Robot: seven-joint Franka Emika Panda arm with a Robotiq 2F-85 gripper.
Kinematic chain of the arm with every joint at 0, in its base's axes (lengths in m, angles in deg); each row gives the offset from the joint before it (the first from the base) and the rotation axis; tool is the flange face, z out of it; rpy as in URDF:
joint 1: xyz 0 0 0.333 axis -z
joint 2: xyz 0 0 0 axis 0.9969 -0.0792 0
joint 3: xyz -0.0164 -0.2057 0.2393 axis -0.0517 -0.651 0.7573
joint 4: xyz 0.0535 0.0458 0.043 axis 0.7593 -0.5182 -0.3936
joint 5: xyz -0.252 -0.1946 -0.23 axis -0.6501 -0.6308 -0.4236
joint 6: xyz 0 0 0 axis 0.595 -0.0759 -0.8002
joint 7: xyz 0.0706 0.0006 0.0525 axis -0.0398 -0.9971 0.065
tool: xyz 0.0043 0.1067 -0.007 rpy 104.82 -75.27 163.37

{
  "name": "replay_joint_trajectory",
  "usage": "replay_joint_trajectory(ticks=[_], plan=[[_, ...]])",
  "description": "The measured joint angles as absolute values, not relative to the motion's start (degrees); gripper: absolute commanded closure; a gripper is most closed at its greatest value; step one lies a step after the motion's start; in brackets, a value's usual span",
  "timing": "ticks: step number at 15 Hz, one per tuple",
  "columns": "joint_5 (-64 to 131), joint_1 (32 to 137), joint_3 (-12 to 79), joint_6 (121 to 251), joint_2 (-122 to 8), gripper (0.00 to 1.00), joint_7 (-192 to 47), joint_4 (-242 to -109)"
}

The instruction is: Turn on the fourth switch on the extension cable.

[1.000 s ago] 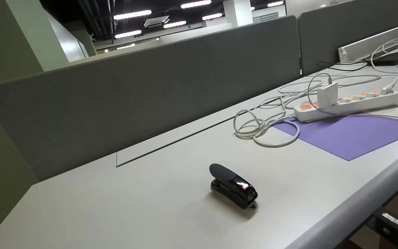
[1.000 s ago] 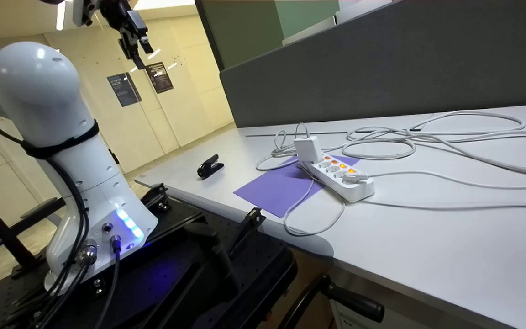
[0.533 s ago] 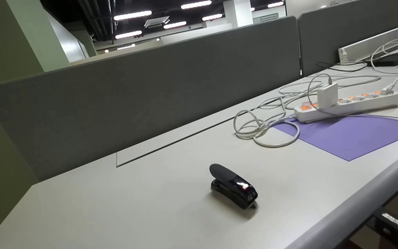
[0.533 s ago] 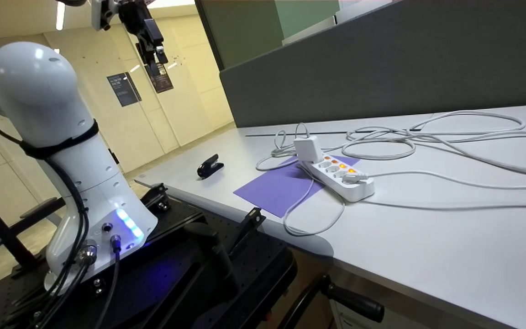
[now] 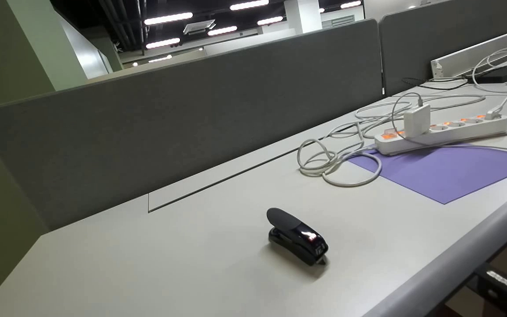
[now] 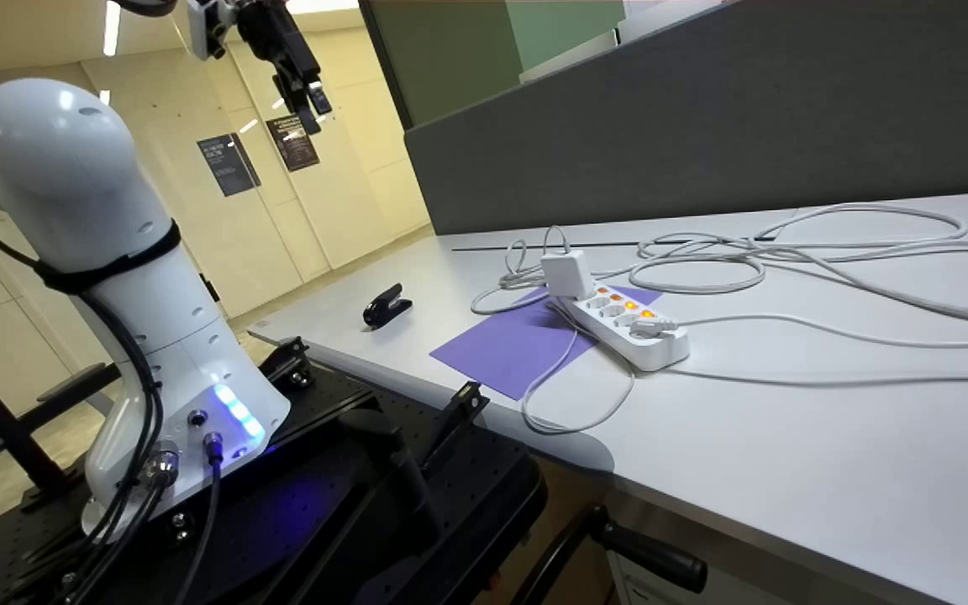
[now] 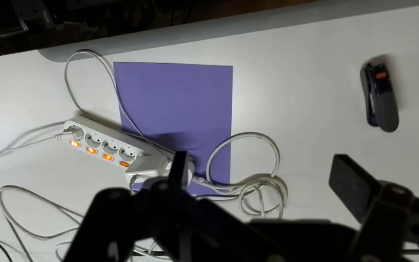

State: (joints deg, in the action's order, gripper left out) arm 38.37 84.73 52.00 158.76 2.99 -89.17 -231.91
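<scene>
Hovering well above the worktop (image 7: 296, 87), the hand (image 7: 262, 169) is spread wide; in the wrist view its fingers (image 7: 355, 185) stand far apart, nothing gripped. Purple sheet (image 7: 173, 94) taken as reference for places below.

Step, as judged: approach. No contact with the extension cable (image 7: 118, 141), which lies across a side edge of the sheet, one end on it, the other reaching past it onto the worktop.

Switches: counting from the end off the sheet, three glow brightly. The fourth switch (image 7: 124, 163), closest to the sheet of these, looks duller; probably off, and probably the target. Caveat: a larger orange switch (image 5: 388, 136) shows at the end on the sheet in an exterior view, so the counting direction is my assumption.

Next move should call for travel toward that edge of the sheet, descent, fingers brought together into a narrow tip, then a straight press on the fourth switch, keeping off the adapter (image 7: 147, 166) just beside it.

Containers: sockets (image 7: 110, 147) are the nearest thing to any. The one farthest from the sheet holds a white plug (image 7: 65, 135); the adapter, over the sheet, presumably sits in one it hides. Three between show their faces.

Farther out: cord coil (image 7: 246, 135) overlapping the sheet's opposite side edge; stapler (image 7: 380, 96) beyond it, well apart from the sheet.
</scene>
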Motion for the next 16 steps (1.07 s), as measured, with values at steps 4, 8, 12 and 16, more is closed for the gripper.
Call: replay_joint_trajectory(ticks=[4, 8, 12, 16], plan=[[38.27, 89.6, 47.95, 167.17, 2.46, 0.0, -89.14, -236.13], [36.77, 93.61, 43.97, 176.64, -0.58, 0.0, -87.93, -240.24], [36.77, 94.41, 39.17, 178.53, -6.37, 0.0, -82.13, -240.8], [36.77, 94.28, 38.88, 178.72, -7.34, 0.0, -81.83, -240.71]])
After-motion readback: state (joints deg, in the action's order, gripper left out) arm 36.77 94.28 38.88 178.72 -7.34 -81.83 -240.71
